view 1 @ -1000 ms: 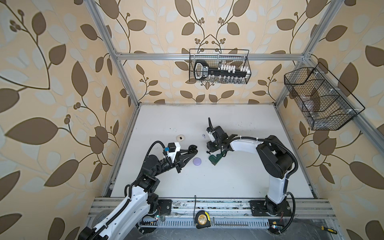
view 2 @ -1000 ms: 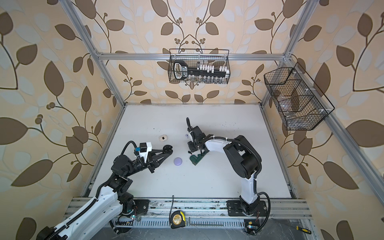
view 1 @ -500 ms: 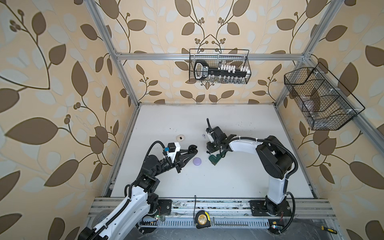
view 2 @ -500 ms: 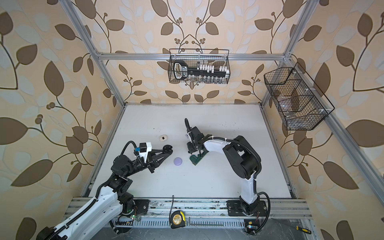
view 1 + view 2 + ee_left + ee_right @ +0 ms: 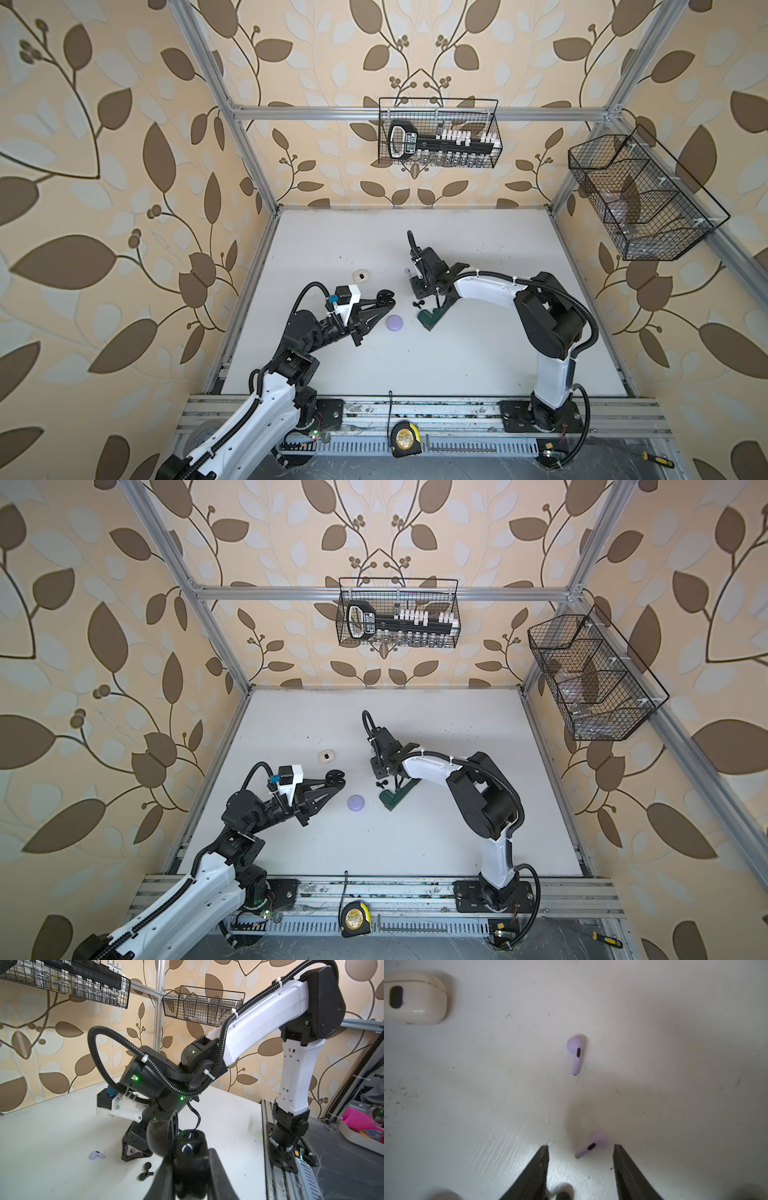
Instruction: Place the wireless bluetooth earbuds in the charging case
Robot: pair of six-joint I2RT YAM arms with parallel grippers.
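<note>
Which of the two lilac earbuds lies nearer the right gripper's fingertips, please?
The slanted lilac earbud lying between the open fingers of the right gripper; the other lilac earbud lies well beyond the fingertips.

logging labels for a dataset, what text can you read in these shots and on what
Nothing reads for certain.
Label on the black tool in the wire basket: too small.
Tape measure face: too small.
White characters on a green container, left wrist view: blurred, cut off.
</note>
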